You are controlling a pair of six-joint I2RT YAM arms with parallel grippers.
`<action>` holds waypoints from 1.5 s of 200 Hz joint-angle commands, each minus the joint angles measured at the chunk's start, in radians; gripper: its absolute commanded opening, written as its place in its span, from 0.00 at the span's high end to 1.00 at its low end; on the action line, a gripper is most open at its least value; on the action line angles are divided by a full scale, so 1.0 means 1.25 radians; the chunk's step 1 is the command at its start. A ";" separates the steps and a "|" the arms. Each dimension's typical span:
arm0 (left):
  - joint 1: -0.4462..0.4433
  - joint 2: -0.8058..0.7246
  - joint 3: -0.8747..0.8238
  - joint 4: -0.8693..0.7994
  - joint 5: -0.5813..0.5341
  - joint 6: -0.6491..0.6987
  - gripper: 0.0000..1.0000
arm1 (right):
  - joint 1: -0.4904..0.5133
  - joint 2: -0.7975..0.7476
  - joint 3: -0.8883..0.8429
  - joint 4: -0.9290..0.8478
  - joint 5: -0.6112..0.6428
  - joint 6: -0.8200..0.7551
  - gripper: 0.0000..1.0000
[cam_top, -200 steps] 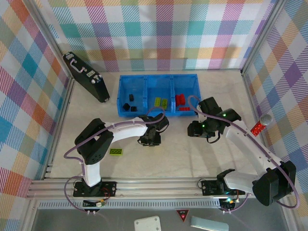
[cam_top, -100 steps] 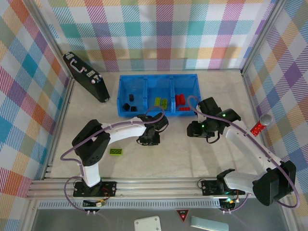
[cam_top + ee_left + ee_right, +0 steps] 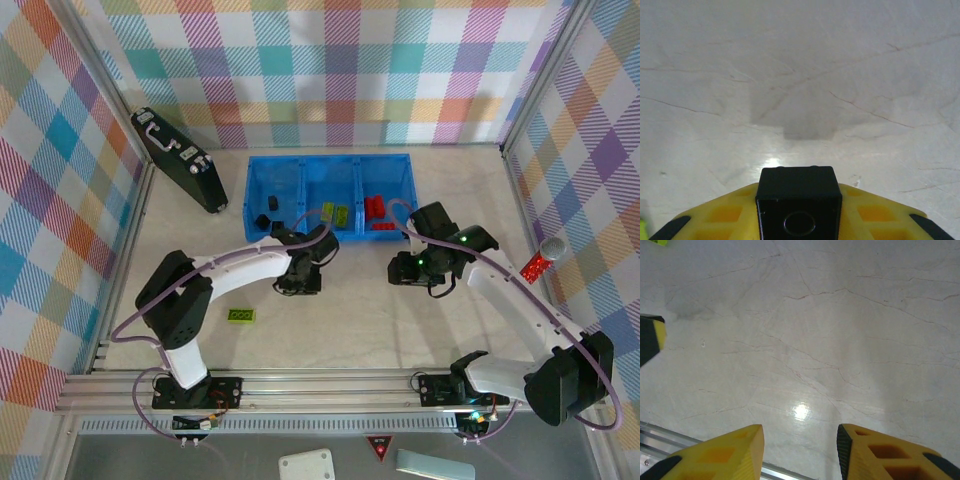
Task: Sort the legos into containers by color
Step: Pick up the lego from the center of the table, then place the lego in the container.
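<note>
Delivery looks like the step in hand. The left tool [image 3: 300, 277] is clamped narrow on a small black brick [image 3: 799, 197], over bare table [image 3: 800, 75] just short of the blue tray [image 3: 330, 158]. To do it well, carry the brick over the near wall into the left compartment [image 3: 262, 185], where other black pieces [image 3: 268, 218] lie, and release low so it cannot bounce out. The right tool [image 3: 799, 445] hangs part open and empty. Two green bricks wait on the table. From above, the wrist covers the held brick, and the wrist view cuts off its lower part.
</note>
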 commanded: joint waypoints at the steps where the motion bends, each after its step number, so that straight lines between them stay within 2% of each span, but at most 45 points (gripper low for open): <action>1: 0.028 -0.042 0.022 -0.052 -0.015 0.048 0.65 | 0.008 0.002 0.014 0.003 -0.005 0.009 0.55; 61: 0.109 -0.066 0.058 -0.086 -0.016 0.119 0.65 | 0.009 0.000 0.014 -0.001 -0.003 0.009 0.55; 130: 0.212 -0.021 0.152 -0.087 0.027 0.207 0.65 | 0.009 -0.016 0.013 -0.016 0.009 0.011 0.55; 216: 0.307 0.176 0.414 -0.114 0.066 0.278 0.65 | 0.009 -0.046 0.015 -0.048 0.031 0.014 0.55; 300: 0.360 0.357 0.618 -0.127 0.104 0.305 0.65 | 0.009 -0.076 0.009 -0.077 0.045 0.014 0.55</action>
